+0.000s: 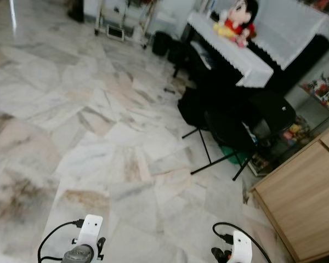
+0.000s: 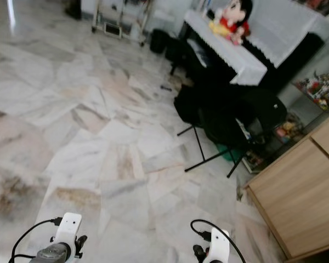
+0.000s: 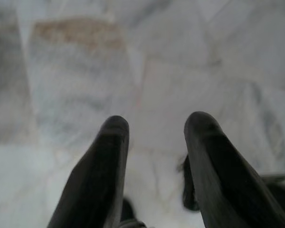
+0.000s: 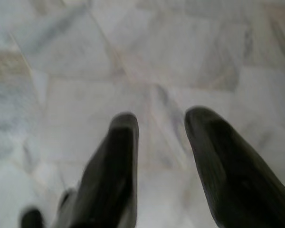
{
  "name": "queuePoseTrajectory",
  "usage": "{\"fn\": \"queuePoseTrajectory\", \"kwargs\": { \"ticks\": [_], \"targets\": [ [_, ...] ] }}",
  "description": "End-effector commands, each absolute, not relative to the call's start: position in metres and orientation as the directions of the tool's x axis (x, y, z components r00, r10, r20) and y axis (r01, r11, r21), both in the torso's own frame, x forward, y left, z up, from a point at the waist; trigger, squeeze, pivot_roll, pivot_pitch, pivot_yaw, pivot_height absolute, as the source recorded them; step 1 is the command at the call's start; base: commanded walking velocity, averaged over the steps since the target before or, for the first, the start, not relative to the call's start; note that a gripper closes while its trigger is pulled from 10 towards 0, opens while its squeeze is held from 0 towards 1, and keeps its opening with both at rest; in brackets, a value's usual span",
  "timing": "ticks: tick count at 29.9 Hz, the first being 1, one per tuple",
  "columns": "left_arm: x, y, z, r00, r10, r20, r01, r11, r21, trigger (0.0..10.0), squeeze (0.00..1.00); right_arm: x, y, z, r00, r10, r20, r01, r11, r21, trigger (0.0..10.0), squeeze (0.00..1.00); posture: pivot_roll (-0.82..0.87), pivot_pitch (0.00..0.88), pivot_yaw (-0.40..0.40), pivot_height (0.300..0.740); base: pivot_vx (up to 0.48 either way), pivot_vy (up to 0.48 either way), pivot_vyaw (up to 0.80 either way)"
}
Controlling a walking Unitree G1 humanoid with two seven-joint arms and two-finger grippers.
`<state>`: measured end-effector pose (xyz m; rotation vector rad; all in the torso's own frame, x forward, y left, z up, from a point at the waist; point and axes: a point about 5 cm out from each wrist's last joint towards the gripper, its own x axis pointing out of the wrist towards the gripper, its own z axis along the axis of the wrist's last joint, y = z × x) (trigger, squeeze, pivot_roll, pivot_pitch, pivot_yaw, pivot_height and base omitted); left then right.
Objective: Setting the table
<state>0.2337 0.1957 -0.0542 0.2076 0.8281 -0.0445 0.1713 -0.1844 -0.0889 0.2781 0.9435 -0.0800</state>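
Left gripper [image 3: 154,137]: low at the near edge, over marble floor [image 1: 98,126], fingers spread apart, holding nothing.
Right gripper [image 4: 161,133]: likewise low over the floor, fingers parted, nothing between them.
Wooden cabinet [image 1: 307,197]: just right of the right gripper.
Black folding stand [image 1: 219,148]: left of the cabinet, draped with dark bags.
Piano [image 1: 247,55]: behind the stand, under a white lace cloth.
Plush doll [image 1: 238,22]: seated on the piano.
Table things: cannot be made out near either gripper.
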Motion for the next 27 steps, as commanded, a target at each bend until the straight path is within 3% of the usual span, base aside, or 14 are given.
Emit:
{"fn": "queuePoseTrajectory", "kwargs": {
  "ticks": [1, 9, 10, 13, 17, 20, 22, 24, 27],
  "targets": [
    [0.224, 0.193, -0.061, 0.649, 0.033, -0.76, 0.137, 0.977, 0.16, 10.0, 0.0, 0.175, -0.187, -0.087, 0.591, 0.047, -0.805, 0.185, 0.964, 0.192, 10.0, 0.0, 0.48, 0.0, -0.4, 0.74, 0.0, 0.0, -0.77],
    [0.218, 0.195, -0.065, 0.632, 0.028, -0.774, 0.161, 0.973, 0.167, 10.0, 0.0, 0.187, -0.179, -0.082, 0.618, 0.073, -0.783, 0.157, 0.964, 0.214, 10.0, 0.0, 0.45, 0.0, -0.395, 0.74, 0.0, 0.0, -0.77],
    [0.219, 0.194, -0.064, 0.635, 0.024, -0.772, 0.163, 0.973, 0.165, 10.0, 0.0, 0.19, -0.178, -0.081, 0.624, 0.071, -0.778, 0.157, 0.964, 0.214, 10.0, 0.0, 0.38, 0.0, -0.343, 0.74, 0.0, 0.0, -0.77],
    [0.221, 0.192, -0.063, 0.639, 0.017, -0.769, 0.165, 0.973, 0.158, 10.0, 0.0, 0.195, -0.18, -0.078, 0.634, 0.066, -0.77, 0.157, 0.965, 0.211, 10.0, 0.0, 0.32, 0.0, -0.322, 0.74, 0.0, 0.0, -0.77],
    [0.222, 0.194, -0.062, 0.631, 0.001, -0.776, 0.208, 0.963, 0.17, 10.0, 0.0, 0.204, -0.181, -0.073, 0.672, 0.029, -0.74, 0.212, 0.95, 0.229, 10.0, 0.0, 0.21, 0.0, -0.21, 0.74, 0.0, 0.0, -0.77],
    [0.224, 0.197, -0.061, 0.634, 0.003, -0.774, 0.213, 0.961, 0.178, 10.0, 0.0, 0.205, -0.18, -0.072, 0.68, 0.022, -0.733, 0.221, 0.947, 0.233, 10.0, 0.0, 0.19, 0.0, -0.186, 0.74, 0.0, 0.0, -0.76],
    [0.229, 0.203, -0.056, 0.642, 0.007, -0.767, 0.213, 0.959, 0.187, 10.0, 0.0, 0.203, -0.176, -0.073, 0.687, 0.012, -0.727, 0.245, 0.937, 0.247, 10.0, 0.0, 0.13, 0.0, -0.095, 0.74, 0.0, 0.0, -0.76],
    [0.23, 0.204, -0.055, 0.643, 0.005, -0.766, 0.219, 0.957, 0.19, 10.0, 0.0, 0.202, -0.175, -0.074, 0.686, 0.01, -0.727, 0.251, 0.936, 0.249, 10.0, 0.0, 0.13, 0.0, -0.095, 0.74, 0.0, 0.0, -0.76],
    [0.235, 0.206, -0.052, 0.644, -0.001, -0.765, 0.241, 0.949, 0.202, 10.0, 0.0, 0.187, -0.17, -0.082, 0.669, 0.004, -0.743, 0.272, 0.929, 0.25, 10.0, 0.0, 0.09, 0.0, -0.031, 0.74, 0.0, 0.0, -0.76]
  ]
}}
